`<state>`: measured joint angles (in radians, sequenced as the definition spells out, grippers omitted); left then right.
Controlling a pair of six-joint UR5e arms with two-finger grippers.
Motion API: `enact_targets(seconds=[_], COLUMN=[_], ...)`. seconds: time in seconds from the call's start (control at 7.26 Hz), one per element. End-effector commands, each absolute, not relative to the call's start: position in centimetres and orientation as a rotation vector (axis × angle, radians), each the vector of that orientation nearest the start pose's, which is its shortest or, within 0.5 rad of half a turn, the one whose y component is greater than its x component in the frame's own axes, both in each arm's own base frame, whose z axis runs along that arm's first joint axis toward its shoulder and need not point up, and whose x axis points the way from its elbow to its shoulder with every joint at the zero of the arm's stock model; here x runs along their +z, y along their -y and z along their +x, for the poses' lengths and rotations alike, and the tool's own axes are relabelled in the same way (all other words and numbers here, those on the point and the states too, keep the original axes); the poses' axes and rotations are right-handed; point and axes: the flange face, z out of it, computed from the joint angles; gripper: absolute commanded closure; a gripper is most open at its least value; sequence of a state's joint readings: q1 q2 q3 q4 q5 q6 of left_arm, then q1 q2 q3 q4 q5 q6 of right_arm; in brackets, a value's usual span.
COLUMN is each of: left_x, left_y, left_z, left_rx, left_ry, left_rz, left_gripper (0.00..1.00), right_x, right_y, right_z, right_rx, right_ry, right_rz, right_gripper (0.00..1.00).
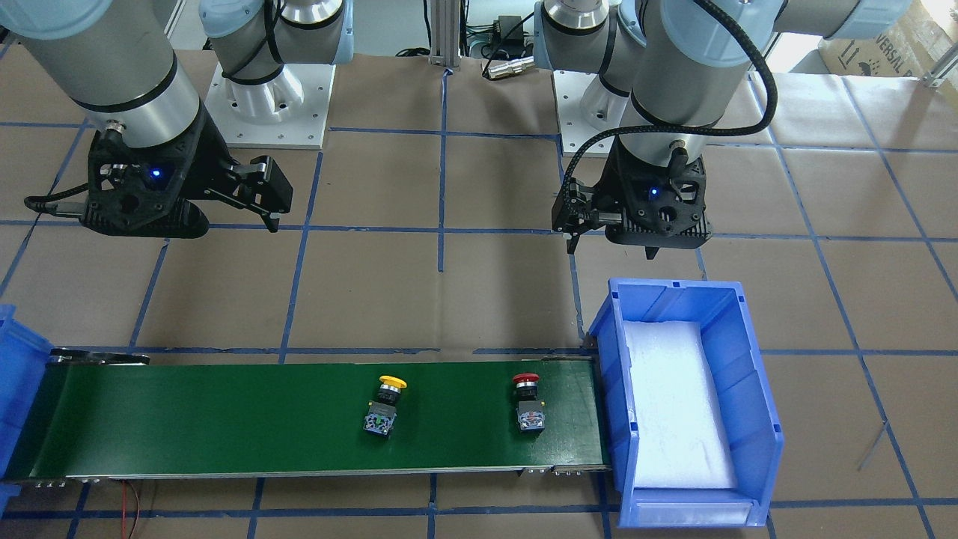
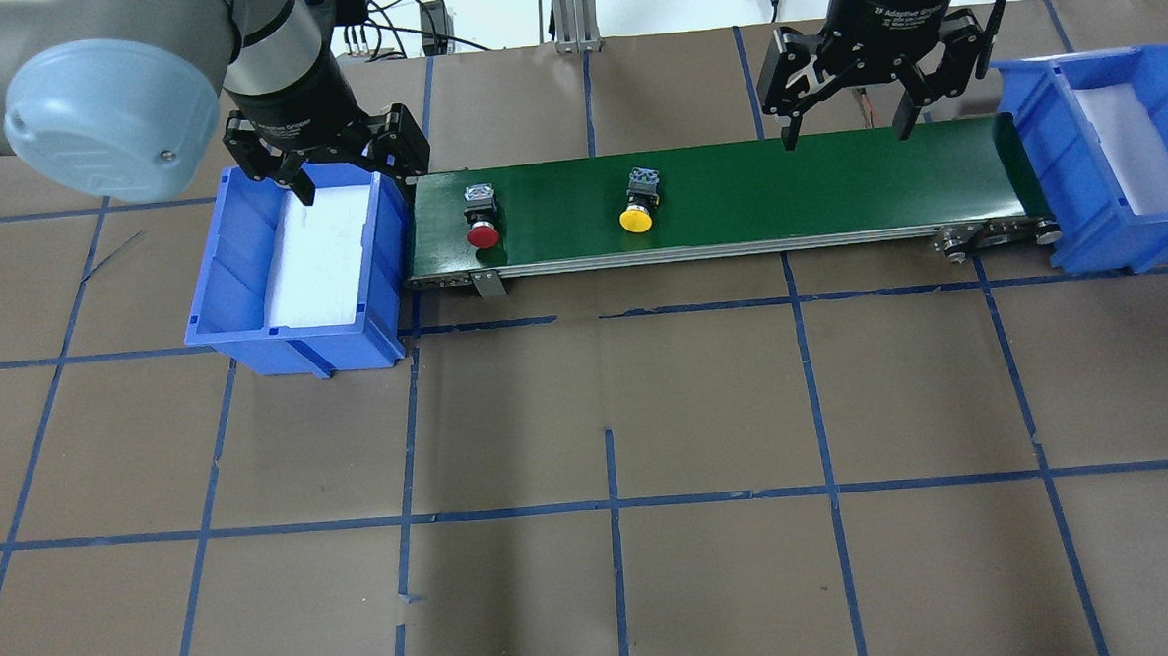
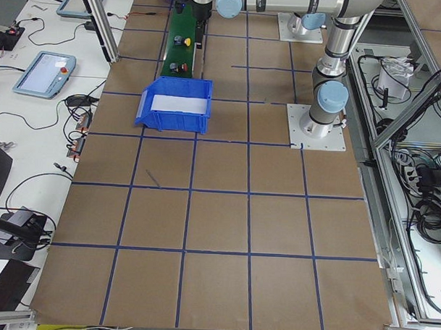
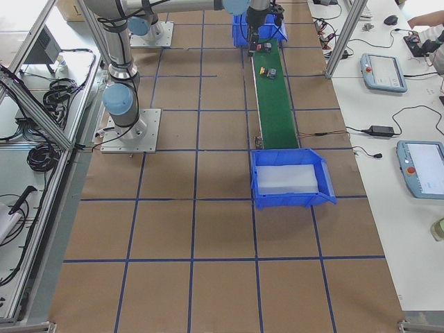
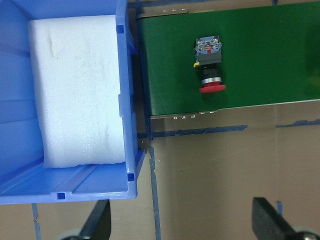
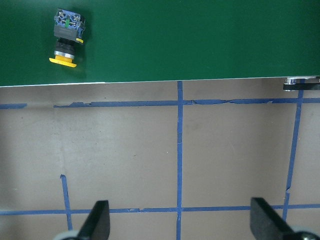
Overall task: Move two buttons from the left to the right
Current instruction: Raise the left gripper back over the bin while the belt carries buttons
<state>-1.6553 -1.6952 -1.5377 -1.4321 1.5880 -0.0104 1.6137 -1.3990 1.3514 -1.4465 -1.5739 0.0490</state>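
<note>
Two buttons lie on their sides on a green conveyor belt (image 2: pixel 785 196). The red button (image 2: pixel 482 222) is near the belt's left end; it also shows in the left wrist view (image 5: pixel 209 65) and the front view (image 1: pixel 528 403). The yellow button (image 2: pixel 638 205) lies mid-belt; it also shows in the right wrist view (image 6: pixel 66 40) and the front view (image 1: pixel 387 406). My left gripper (image 2: pixel 353 178) is open and empty over the table paper beside the left blue bin (image 2: pixel 215 285). My right gripper (image 2: pixel 847 134) is open and empty above the table paper beside the belt's right part, well right of the yellow button.
The left bin holds only a white foam pad (image 2: pixel 319 251). A second blue bin (image 2: pixel 1092 227) with a foam pad stands at the belt's right end. Brown table paper with a blue tape grid (image 2: pixel 611 504) lies all around. The arm bases (image 1: pixel 273 97) stand behind the belt.
</note>
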Motion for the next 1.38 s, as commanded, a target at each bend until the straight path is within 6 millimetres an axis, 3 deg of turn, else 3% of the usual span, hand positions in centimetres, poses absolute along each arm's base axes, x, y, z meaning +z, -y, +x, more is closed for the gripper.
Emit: enact_targets(seconds=[0.0, 0.96, 1.24], left_x=[45.6, 46.2, 46.3], left_y=[53.4, 53.2, 53.2], left_z=[-17.8, -17.3, -17.2], left_rx=[-0.09, -0.117, -0.119], left_ry=[-3.113, -3.113, -3.112], left_rz=[0.118, 0.104, 0.103], left_gripper=[0.0, 0.0, 0.0], right_x=[49.3, 49.1, 48.0], right_y=[55.0, 55.3, 54.8], right_z=[15.7, 14.5, 14.3], right_rx=[0.118, 0.125, 0.147], right_ry=[-3.146, -3.141, -3.142], right_rz=[0.007, 0.026, 0.031], right_gripper=[0.0, 0.0, 0.0])
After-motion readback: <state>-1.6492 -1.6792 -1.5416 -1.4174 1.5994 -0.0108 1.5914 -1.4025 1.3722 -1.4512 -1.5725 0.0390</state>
